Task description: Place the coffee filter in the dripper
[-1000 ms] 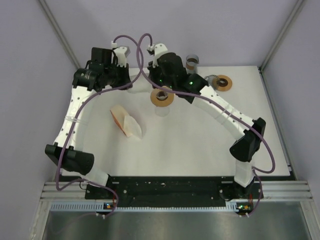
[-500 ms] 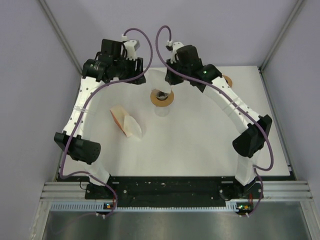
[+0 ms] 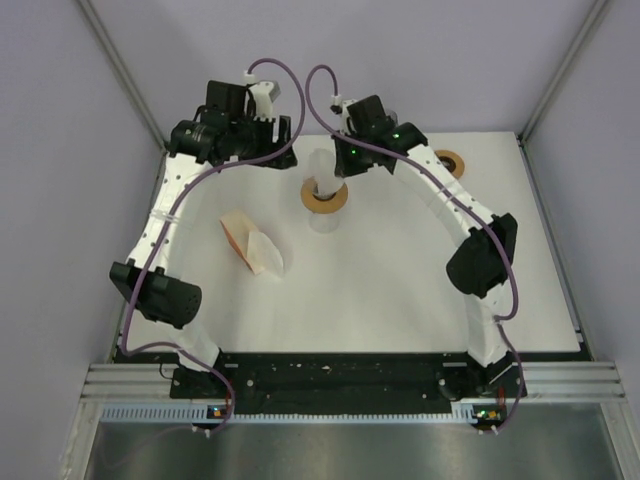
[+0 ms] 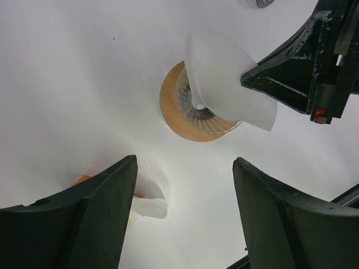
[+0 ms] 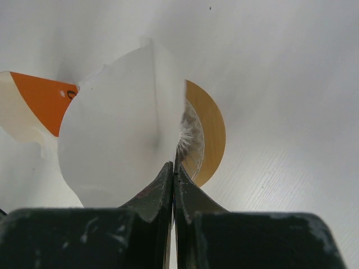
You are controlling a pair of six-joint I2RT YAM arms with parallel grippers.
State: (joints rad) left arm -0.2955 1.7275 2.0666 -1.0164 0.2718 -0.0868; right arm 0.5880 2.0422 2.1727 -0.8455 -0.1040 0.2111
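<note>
The dripper [image 3: 325, 196] is a clear ribbed cone with a wooden ring, standing at the table's back centre. A white paper coffee filter [image 4: 224, 84] stands on edge over it, its lower end reaching into the cone [image 4: 196, 115]. My right gripper [image 5: 173, 166] is shut on the filter's [image 5: 112, 145] edge, just above the dripper [image 5: 212, 134]. My left gripper [image 4: 185, 162] hangs open above the table just left of the dripper, with nothing between its fingers. From the top view both grippers, left [image 3: 282, 152] and right [image 3: 342, 166], flank the filter [image 3: 322, 170].
An orange-and-white pack of filters [image 3: 252, 246] lies left of centre, also seen in the right wrist view [image 5: 42, 95]. A second wooden ring [image 3: 452, 162] sits at the back right. Grey walls close in at the table's back and sides.
My left gripper has opened and sits a little further right. My right wrist has moved down and a little right, still shut on the filter over the dripper.
</note>
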